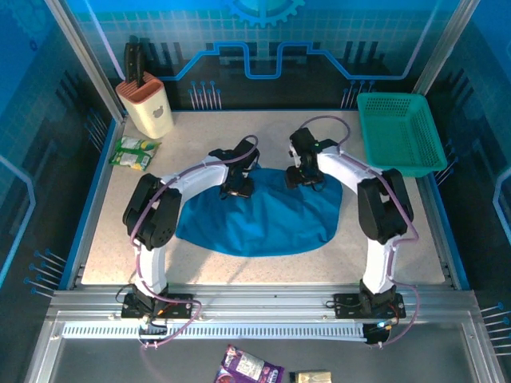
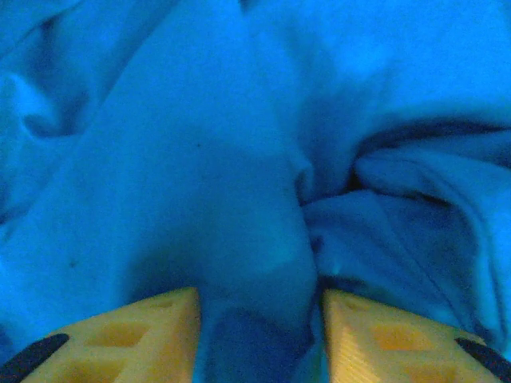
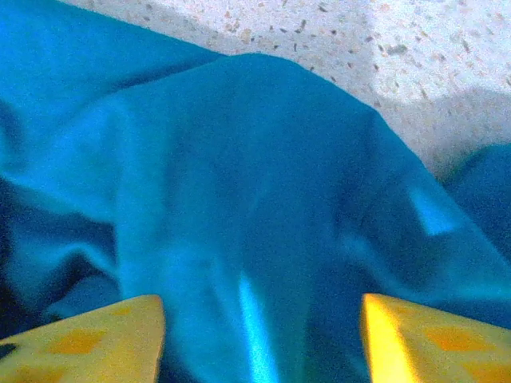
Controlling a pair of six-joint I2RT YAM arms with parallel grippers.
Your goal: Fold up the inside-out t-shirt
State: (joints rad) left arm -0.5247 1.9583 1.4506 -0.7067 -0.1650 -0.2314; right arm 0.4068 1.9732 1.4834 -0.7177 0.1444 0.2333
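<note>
Top view: you have the t-shirt (image 1: 263, 217) lying in a loose rounded heap mid-table (image 1: 403, 239), its long axis running left to right. Both arms curl in over its far edge. The left gripper (image 1: 237, 186) sits on the far-left part and the right gripper (image 1: 304, 177) on the far-right part, so most of the cloth lies nearer the bases than either tool. Neither arm is clearly closer, each having its own side. A green basket (image 1: 399, 132) sits at the far right, well apart. Left wrist: the yellow fingers (image 2: 164, 331) stand apart with a dark ridge of blue cloth (image 2: 239, 159) rising into the gap. That looks open and straddling a fold, not clamped. The fabric here is deeply creased and bunched. Right wrist: the fingers (image 3: 104, 339) are spread wide, open, and the shirt (image 3: 255, 183) humps up between them with bare speckled tabletop (image 3: 447, 56) just beyond. You see plain medium blue and no print. Judging by this, the next move is a pinch on the far edge.
</note>
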